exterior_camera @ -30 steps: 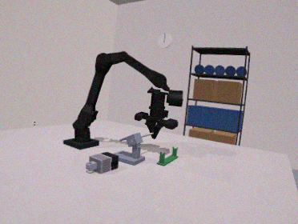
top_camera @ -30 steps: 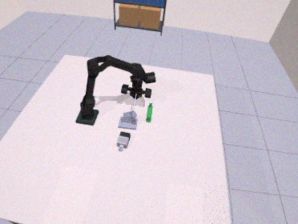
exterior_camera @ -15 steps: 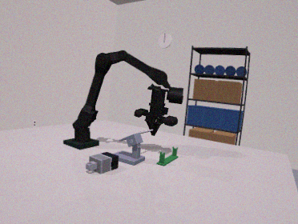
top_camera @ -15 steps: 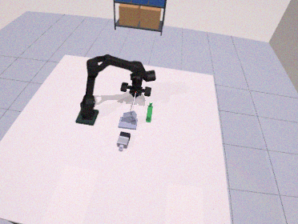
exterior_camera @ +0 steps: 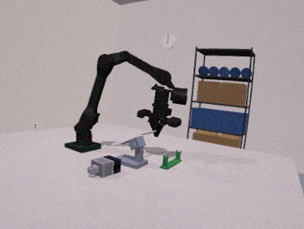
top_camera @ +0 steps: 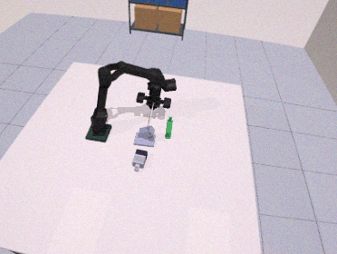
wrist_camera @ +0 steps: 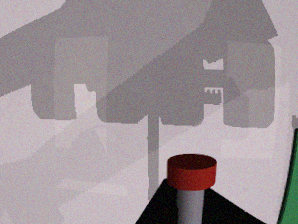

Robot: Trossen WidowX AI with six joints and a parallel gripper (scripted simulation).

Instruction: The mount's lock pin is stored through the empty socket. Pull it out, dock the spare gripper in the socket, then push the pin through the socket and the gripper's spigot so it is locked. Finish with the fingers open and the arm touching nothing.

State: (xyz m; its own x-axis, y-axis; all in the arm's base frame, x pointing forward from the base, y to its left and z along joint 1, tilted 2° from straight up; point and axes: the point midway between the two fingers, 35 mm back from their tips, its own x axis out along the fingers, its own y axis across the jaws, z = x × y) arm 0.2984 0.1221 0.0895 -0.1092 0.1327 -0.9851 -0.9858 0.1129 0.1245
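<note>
The fingers (exterior_camera: 158,132) grip the pin (wrist_camera: 190,199), held clear above the mount (exterior_camera: 136,154). Risk: the thin pin may slip or swing and strike the mount, or the green rack (exterior_camera: 171,159) just beside it, during transfer.

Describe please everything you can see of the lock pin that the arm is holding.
The lock pin is a thin, pale grey rod, metal by its look, with a flat red cap. The gripper is shut on it near the cap. It hangs slanted in the air, above the grey mount; whether its far tip touches the mount is unclear.
</note>
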